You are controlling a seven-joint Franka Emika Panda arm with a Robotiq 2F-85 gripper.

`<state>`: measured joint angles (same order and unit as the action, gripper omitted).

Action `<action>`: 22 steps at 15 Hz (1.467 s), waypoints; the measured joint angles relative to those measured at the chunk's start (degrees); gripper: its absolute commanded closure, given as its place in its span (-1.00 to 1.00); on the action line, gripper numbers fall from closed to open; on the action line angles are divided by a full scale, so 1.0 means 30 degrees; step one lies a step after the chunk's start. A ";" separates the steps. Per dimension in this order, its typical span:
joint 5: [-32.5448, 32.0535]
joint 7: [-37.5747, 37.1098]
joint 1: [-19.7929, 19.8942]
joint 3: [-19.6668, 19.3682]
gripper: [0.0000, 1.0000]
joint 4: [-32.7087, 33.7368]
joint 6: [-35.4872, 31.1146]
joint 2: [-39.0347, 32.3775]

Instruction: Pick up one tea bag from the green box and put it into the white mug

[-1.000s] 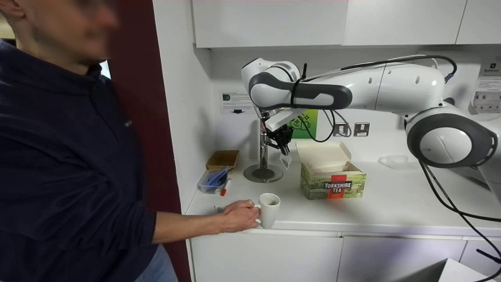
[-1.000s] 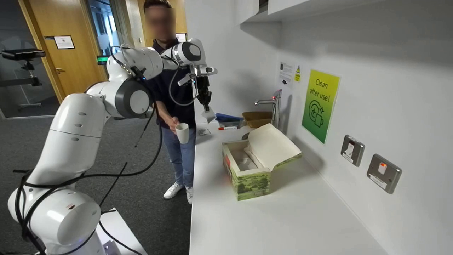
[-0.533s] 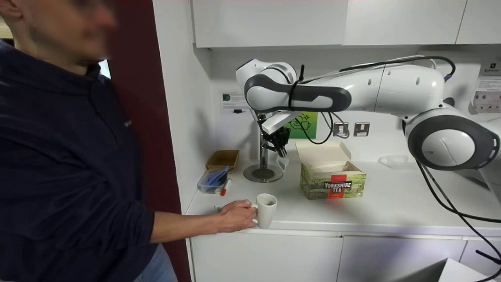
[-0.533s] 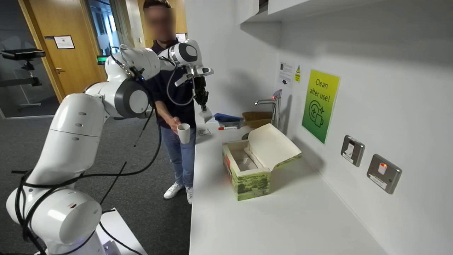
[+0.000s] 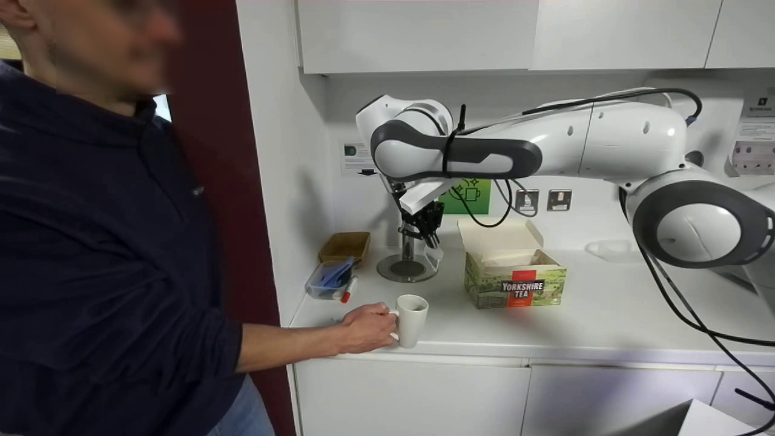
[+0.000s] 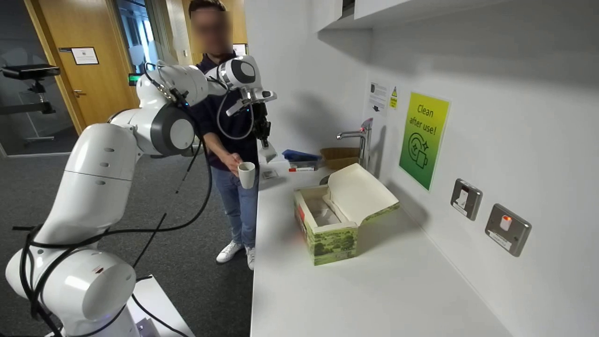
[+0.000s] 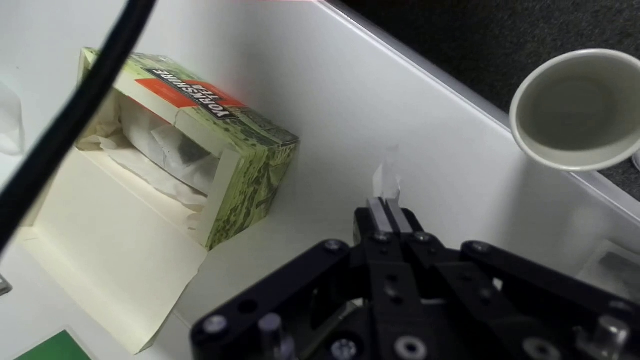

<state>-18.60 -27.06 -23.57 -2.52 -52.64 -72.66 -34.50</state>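
Black two-finger claw pinches a thin whitish tea bag over the flat white counter, clear of the green cardboard box. Pick looks done. Remaining: bring bag over the white ceramic mug in the person's hand, release inside.

"YORKSHIRE TEA" is printed on the green box, right of centre in an exterior view, upper left in the wrist view. "Clean after use!" heads the poster, right in an exterior view. Smaller notices are illegible.
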 measured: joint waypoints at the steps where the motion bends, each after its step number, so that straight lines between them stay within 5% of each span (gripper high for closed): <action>1: -0.0076 0.0000 -0.0121 -0.0001 0.99 0.0000 0.0000 -0.0051; 12: -0.0654 -0.0001 -0.1822 -0.0001 0.99 -0.0015 0.0000 -0.0654; 22: -0.0687 0.0000 -0.1878 -0.0121 0.99 -0.0015 0.0000 -0.0720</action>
<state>-20.66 -27.06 -29.21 -2.89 -52.68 -72.66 -36.66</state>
